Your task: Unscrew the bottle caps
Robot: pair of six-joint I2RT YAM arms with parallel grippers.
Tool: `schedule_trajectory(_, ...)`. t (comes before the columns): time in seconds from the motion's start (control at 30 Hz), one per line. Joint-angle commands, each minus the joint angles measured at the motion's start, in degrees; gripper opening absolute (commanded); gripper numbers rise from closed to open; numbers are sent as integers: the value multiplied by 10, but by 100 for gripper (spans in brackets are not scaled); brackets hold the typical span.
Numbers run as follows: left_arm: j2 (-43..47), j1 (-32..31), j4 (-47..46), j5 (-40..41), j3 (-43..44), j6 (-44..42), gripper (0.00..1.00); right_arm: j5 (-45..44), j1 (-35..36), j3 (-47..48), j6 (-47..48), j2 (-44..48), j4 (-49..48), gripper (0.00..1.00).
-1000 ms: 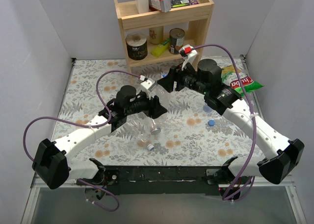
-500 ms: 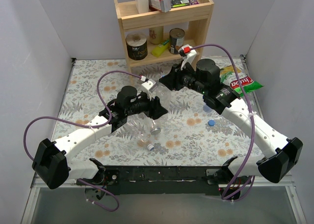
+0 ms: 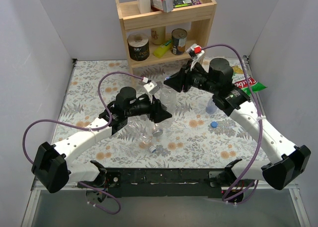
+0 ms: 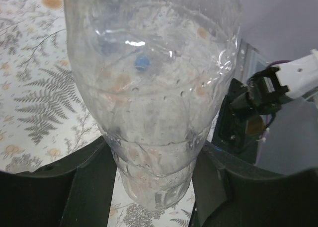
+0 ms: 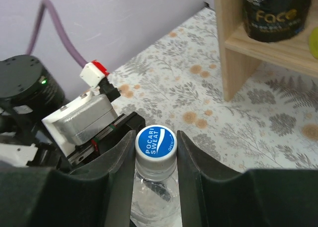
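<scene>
Jaws first, top view: left jaws clamp a clear bottle (image 3: 168, 100) held up off the table (image 3: 89, 83) mid-scene, and right jaws meet its top end; the grip itself is hidden from above. Over the last second the right arm (image 3: 221, 69) has swung its wrist rightward while its tips stayed at the bottle top, and the bottle hasn't shifted. Reads like a twist stroke, so unscrewing is probably under way, not finished. One loose blue cap (image 3: 213, 123) lies on the table near the right arm; other bottles (image 3: 140, 131) lie under the left arm (image 3: 84, 137). Left wrist: jaws narrow, pressed on both sides of the bottle's lower body; plastic fills the view. Right wrist: jaws closed on the cap (image 5: 156, 141), a finger touching each side. Cap sits square on the neck with no gap visible, so it isn't off yet. Likely needs more turns.
</scene>
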State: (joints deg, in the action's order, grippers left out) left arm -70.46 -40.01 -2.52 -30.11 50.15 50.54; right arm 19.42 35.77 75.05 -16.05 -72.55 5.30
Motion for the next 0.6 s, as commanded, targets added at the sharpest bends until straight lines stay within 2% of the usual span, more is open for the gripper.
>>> schedule_trajectory(0.0,43,-9,-75,-181,-12,-12,38,169,-56,-5,6,25,-100,27)
schedule_trajectory(0.07,39,-9,-82,-215,-12,-7,38,237,-83,-10,-13,29,-129,26)
schedule_trajectory(0.27,15,-9,-99,-287,-8,9,38,345,-125,-39,-88,42,-244,26)
schedule_trajectory(0.5,9,-8,-121,-333,-13,28,37,391,-132,-29,-62,47,-243,26)
schedule_trajectory(0.57,9,-9,-115,-319,-12,26,37,375,-134,-16,-50,50,-207,26)
